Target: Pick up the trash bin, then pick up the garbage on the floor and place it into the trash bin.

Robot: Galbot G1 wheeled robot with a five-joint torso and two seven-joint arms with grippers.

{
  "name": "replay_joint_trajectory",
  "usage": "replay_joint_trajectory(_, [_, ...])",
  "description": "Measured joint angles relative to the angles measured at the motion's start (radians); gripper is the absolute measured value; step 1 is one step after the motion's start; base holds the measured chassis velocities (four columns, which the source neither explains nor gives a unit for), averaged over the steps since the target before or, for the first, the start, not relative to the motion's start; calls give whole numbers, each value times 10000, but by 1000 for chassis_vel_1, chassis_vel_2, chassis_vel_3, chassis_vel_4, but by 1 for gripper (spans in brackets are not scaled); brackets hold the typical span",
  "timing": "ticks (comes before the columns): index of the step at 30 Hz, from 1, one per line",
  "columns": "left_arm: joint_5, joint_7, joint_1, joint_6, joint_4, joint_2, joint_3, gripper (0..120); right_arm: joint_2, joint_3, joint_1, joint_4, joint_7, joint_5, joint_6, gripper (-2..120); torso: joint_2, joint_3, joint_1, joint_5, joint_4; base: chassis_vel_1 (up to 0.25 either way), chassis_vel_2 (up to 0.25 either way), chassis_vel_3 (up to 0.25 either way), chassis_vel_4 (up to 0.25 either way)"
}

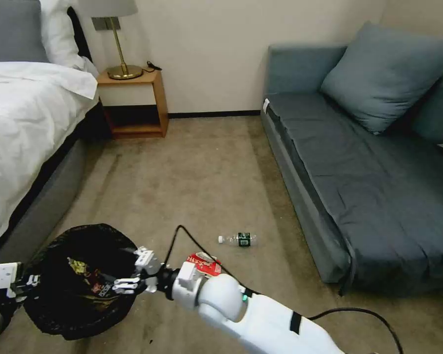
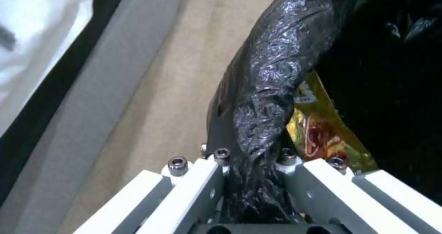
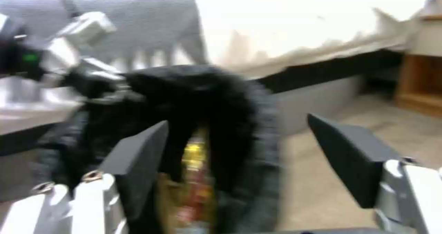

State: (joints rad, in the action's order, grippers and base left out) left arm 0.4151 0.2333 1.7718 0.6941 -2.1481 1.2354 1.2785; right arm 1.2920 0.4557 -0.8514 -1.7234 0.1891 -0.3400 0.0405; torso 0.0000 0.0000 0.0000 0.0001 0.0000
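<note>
While the left gripper point(image 2: 251, 165) clamps the round black-bagged trash bin point(image 1: 79, 280) holding a gold-brown wrapper point(image 2: 322, 137), the right gripper point(image 1: 133, 275) hangs open; red-and-white packet point(image 1: 204, 264) and clear plastic bottle point(image 1: 238, 239) remain.

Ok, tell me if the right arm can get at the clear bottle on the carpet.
Probably yes: the right claw is open over the trash bin, and bare carpet surrounds the bottle.

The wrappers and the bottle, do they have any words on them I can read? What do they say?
None can be read.
Gold-brown snack wrapper in the trash bin: dark print near its top, too blurred.
Red-and-white snack packet on the carpet: white lettering on red, too small, partly behind the right arm.
Clear plastic bottle on the carpet: green label, print too small.
</note>
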Motion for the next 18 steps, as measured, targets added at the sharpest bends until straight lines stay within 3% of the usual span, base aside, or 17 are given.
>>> replay_joint_trajectory(5, [83, -1, -9, -66, 341, -25, 184, 3, -628, -1401, -758, -245, -106, 123, 180, 98, 0, 0, 0, 1, -1, 0, 0, 0, 0])
replay_joint_trajectory(8, [93, -1, -9, -95, 426, -40, 242, 3, -863, -1869, -990, -98, -105, 175, 277, 99, 0, 0, 0, 0, -1, 0, 0, 0, 0])
replay_joint_trajectory(13, [100, -1, 10, -121, 470, -62, 329, 3, -1242, -2352, -1170, 1023, 44, 407, 357, 100, 0, 0, -1, 1, -2, 0, 0, 0, 0])
replay_joint_trajectory(14, [102, 0, 17, -123, 441, -37, 331, 3, -1151, -2471, -1145, 1939, 120, 831, 363, 100, -1, 0, 0, 1, -2, 0, 0, 0, 0])
replay_joint_trajectory(18, [99, 3, 44, -143, 378, 36, 327, 3, -627, -2758, -971, 3227, 234, 1353, 263, 100, 0, 0, 0, 1, -1, 0, 0, 0, 0])
